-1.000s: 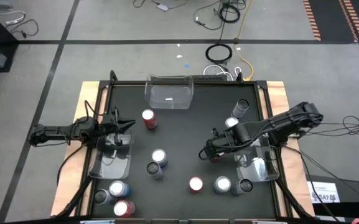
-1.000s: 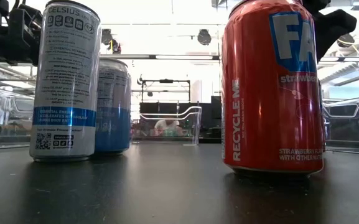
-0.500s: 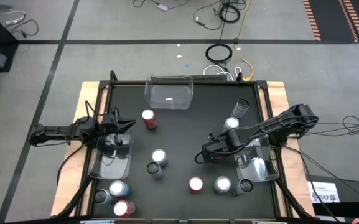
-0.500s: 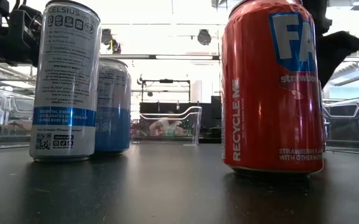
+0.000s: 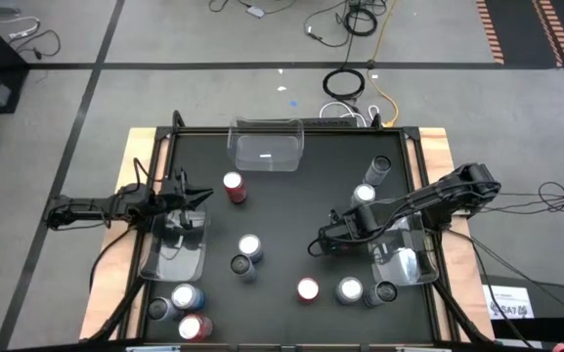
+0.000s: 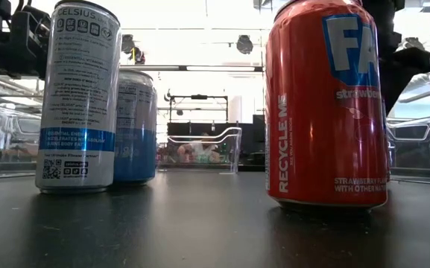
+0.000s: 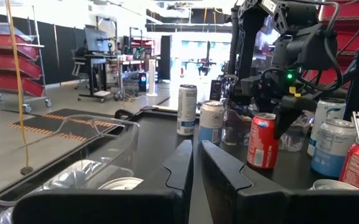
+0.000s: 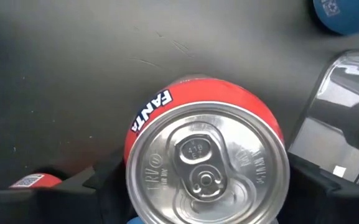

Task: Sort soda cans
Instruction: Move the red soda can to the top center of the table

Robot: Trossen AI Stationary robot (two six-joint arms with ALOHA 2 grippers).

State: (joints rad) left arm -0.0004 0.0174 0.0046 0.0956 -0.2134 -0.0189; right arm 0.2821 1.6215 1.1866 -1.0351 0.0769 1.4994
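Fingers of the right gripper (image 8: 207, 186) stand on either side of a red cylindrical metal Fanta can with a silver top (image 8: 208, 160), one dark finger at each flank, spread as wide as the can; whether they press on it cannot be told. From above, this right gripper (image 5: 326, 242) sits over the black table (image 5: 282, 210), just beside the clear rectangular plastic bin on the right edge (image 5: 405, 262). Other silver-topped soda cans (image 5: 249, 245) stand apart from those fingers across the table. Left gripper (image 5: 199, 198) hangs with its fingers (image 7: 178, 167) pressed together and holding nothing, above a second clear plastic bin (image 5: 176, 249) that has nothing inside
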